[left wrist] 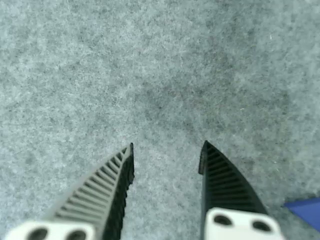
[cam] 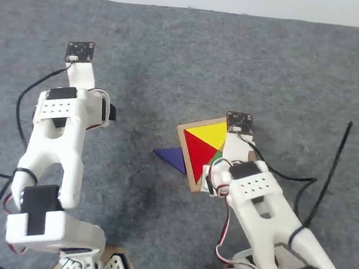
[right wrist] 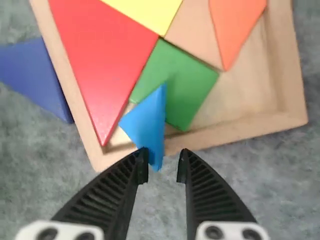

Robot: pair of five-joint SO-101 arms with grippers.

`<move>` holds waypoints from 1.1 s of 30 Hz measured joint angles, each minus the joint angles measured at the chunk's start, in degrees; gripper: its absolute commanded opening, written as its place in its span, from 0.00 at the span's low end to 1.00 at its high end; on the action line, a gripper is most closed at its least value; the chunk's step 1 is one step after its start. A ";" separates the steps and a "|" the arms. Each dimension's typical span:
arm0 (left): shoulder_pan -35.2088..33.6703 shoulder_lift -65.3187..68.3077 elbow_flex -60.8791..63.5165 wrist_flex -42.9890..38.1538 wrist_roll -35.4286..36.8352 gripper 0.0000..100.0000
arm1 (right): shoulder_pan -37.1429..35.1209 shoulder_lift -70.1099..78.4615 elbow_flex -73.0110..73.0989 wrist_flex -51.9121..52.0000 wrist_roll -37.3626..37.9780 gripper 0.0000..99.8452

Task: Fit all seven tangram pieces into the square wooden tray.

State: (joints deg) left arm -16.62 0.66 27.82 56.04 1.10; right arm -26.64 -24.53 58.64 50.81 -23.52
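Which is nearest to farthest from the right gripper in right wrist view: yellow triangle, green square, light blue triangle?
1. The light blue triangle, corner at the right gripper, over the tray rim.
2. The green square, in the tray just beyond it.
3. The yellow triangle, deeper in the tray.

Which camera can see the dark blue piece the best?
The high view: the whole dark blue piece lies on the mat beside the tray. The right wrist view cuts the piece off at the edge; the left wrist view catches just a corner.
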 measured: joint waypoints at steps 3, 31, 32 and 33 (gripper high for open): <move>0.00 0.00 0.00 0.00 -0.26 0.21 | 0.53 1.05 -0.62 -0.53 0.00 0.10; 0.00 0.00 0.00 0.00 -0.26 0.21 | -5.27 -0.70 -2.02 -5.36 -4.92 0.10; 0.00 0.00 0.00 0.00 -0.26 0.21 | -4.40 -0.70 -2.29 -5.01 -4.92 0.11; 0.00 0.00 0.00 0.00 -0.26 0.21 | -3.52 -0.70 -2.29 -4.75 -4.92 0.11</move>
State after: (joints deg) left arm -16.62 0.66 27.82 56.04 0.84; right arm -30.15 -25.23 56.35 46.07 -28.44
